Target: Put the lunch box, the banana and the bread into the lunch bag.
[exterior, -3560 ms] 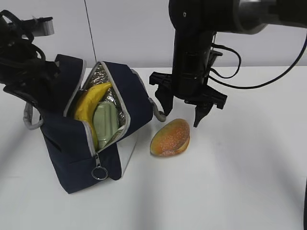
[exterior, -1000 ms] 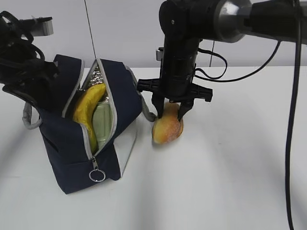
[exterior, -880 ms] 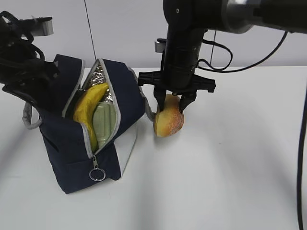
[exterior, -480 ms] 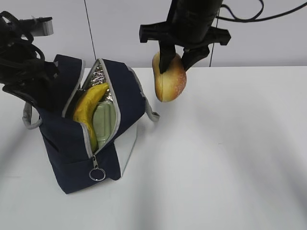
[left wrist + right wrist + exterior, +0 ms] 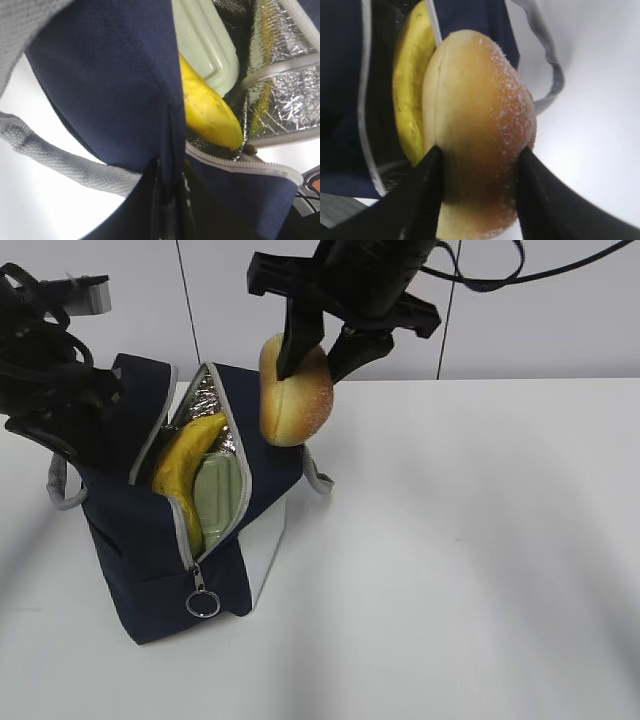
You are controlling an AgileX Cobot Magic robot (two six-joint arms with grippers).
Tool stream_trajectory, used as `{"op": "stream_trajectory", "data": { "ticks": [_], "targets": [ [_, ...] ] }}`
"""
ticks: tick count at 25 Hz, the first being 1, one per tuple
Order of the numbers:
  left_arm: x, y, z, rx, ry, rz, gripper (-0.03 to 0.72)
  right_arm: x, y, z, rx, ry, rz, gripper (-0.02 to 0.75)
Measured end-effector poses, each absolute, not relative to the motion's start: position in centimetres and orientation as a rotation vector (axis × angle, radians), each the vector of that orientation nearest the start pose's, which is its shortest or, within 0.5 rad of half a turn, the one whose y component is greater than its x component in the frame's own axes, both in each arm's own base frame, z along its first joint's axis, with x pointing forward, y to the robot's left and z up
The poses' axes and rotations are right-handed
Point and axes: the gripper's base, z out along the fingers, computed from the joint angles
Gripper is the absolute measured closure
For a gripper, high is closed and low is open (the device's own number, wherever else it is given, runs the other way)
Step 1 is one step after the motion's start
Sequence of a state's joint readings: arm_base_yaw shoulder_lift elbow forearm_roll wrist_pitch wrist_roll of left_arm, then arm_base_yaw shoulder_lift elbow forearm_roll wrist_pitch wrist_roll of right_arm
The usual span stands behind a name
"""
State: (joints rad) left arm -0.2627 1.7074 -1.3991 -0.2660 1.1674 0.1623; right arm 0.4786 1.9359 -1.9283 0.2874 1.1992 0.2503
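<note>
Gripping the sugar-speckled oval bread (image 5: 294, 390), the right claw (image 5: 322, 352) hangs over the foil-lined lunch bag (image 5: 258, 430).

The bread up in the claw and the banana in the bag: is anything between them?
Only air and the lunch bag rim's grey zipper edge separate bread and banana, seen in exterior and right wrist views.

golden-brown bread (image 5: 294, 392) with a paler, sugar-speckled side sits in my black right gripper (image 5: 322, 352). the lunch bag (image 5: 255, 445) is navy with grey zipper trim, grey straps, crinkled silver lining. inside: a yellow banana (image 5: 185, 455) and a pale green lunch box (image 5: 217, 495). the table (image 5: 480, 570) is white.
</note>
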Motion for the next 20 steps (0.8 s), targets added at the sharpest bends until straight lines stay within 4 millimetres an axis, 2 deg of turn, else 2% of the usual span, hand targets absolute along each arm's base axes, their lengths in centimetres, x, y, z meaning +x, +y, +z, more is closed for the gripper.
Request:
{"op": "stream_trajectory", "data": {
  "ticks": [11,14,20],
  "targets": [
    [32.6,-11.0,27.7,0.497,2.906,-0.39,0.666,38.6,25.1,30.6,-0.253,2.664,0.998,0.413],
    [32.6,-11.0,27.7,0.494,2.907,-0.391,0.666,39.3,25.7,29.5,-0.251,2.638,1.033,0.413],
    [32.6,-11.0,27.7,0.494,2.907,-0.391,0.666,40.5,26.5,25.8,-0.262,2.686,1.015,0.413]
  ]
}}
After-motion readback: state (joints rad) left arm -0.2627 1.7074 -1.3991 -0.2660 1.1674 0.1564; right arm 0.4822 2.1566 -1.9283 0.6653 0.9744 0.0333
